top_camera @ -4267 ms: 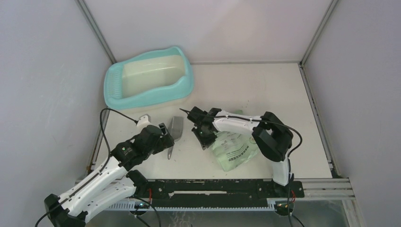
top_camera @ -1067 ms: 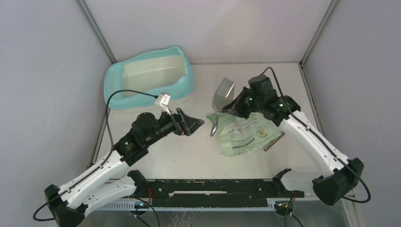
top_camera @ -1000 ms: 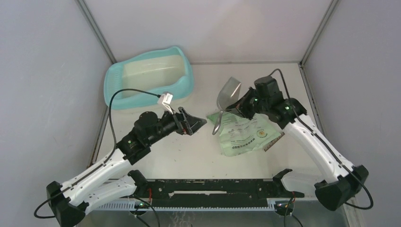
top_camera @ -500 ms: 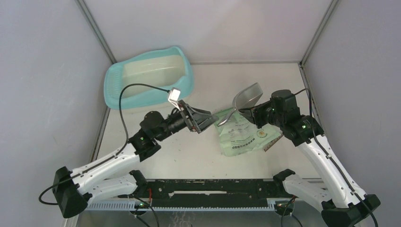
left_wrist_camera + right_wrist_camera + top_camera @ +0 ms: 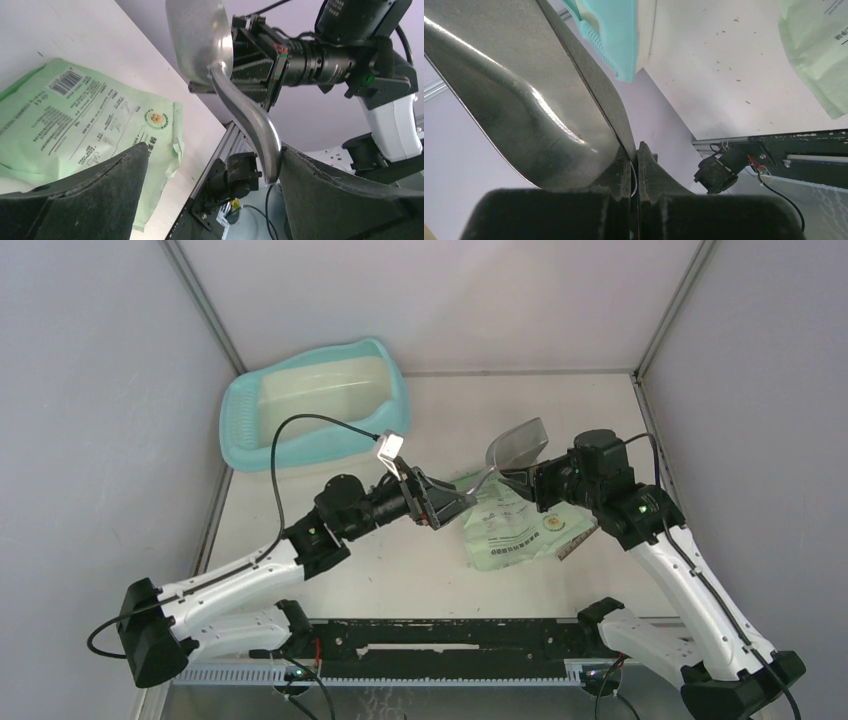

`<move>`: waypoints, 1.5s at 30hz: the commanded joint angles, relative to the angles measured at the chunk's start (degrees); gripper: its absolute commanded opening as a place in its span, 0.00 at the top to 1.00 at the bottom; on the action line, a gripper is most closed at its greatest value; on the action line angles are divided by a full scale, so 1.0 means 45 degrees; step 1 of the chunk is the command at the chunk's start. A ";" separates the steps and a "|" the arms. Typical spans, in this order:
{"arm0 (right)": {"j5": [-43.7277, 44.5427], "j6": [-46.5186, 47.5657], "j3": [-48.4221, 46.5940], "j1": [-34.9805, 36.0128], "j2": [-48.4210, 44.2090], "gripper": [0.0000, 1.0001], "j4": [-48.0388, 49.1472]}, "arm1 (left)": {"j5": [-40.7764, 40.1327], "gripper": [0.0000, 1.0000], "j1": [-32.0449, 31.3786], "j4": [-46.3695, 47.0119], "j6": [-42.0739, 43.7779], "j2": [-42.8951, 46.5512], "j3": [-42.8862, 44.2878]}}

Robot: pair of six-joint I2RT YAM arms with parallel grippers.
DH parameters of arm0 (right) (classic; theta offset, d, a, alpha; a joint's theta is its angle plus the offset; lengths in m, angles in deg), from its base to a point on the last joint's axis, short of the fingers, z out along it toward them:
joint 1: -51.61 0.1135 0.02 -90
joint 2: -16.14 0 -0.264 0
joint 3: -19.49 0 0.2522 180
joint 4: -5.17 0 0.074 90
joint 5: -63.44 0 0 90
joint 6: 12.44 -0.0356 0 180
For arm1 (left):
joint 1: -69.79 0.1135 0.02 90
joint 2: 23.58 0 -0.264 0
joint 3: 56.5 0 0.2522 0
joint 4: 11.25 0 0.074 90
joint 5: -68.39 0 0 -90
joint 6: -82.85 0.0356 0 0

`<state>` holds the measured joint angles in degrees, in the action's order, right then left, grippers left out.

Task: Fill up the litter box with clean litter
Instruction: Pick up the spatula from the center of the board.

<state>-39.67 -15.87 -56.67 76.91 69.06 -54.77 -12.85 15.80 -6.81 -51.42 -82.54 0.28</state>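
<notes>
One scoop [image 5: 517, 447], raised over the bag [image 5: 510, 530], pinched in right gripper [image 5: 518, 477] jaws; left gripper [image 5: 455, 506], jaws spread, newly arrived flanking its handle, likely handover; litter box [image 5: 310, 405] well left of bag, unfilled.

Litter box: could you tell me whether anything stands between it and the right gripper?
Nothing rests on the table between the litter box and the right gripper, which grips the scoop. The open left gripper, around the scoop's handle, lies beside that path.

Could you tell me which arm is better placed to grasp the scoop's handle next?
Probably the left: the left gripper stands open around the handle of the scoop, whereas the right gripper is shut on the bowl's edge.
</notes>
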 commanded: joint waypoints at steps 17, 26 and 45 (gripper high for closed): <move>-0.0576 -0.0932 -0.0117 0.0691 0.0470 1.00 0.1646 | -0.0378 0.47 -0.0110 -0.0499 0.0386 -0.0597 0.1970; -0.0232 -0.1139 -0.0109 0.0961 0.0183 1.00 0.1375 | -0.0659 0.60 -0.0129 -0.0558 0.0405 -0.0587 0.2183; 0.1394 -0.1476 -0.0105 0.2696 -0.0130 1.00 0.1138 | -0.1476 0.99 -0.0172 -0.1163 0.0387 -0.0875 0.2383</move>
<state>-29.22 -21.55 -56.40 85.04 70.40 -53.39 -16.04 15.16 -11.23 -50.68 -85.21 6.90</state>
